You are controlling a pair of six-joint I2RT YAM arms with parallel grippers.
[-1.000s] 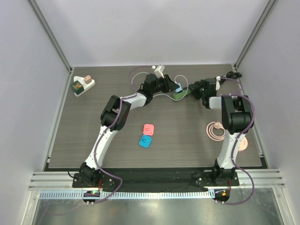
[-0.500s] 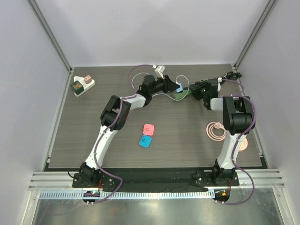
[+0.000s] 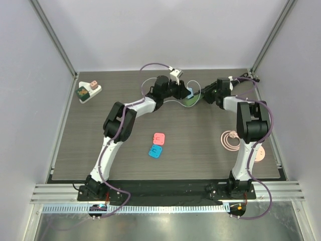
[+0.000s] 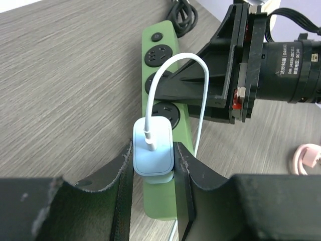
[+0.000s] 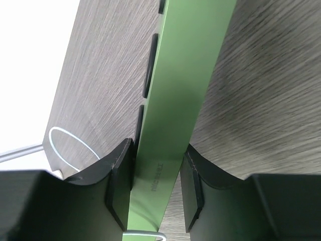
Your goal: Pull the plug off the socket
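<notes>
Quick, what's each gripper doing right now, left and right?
The left gripper is shut on the blue plug.
The right gripper is shut on the green power strip.

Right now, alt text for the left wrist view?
Left pincer clamps a pale blue plug above the near end of a green power strip, a white cable looping from it. The right pincer grips the strip from the right.

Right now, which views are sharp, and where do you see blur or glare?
Left wrist: the pale blue plug and the green plastic power strip are sharp, with no glare. Right wrist: the strip looks slightly soft, and the upper left corner is blown out white. Top external: even light, faint shadows.
</notes>
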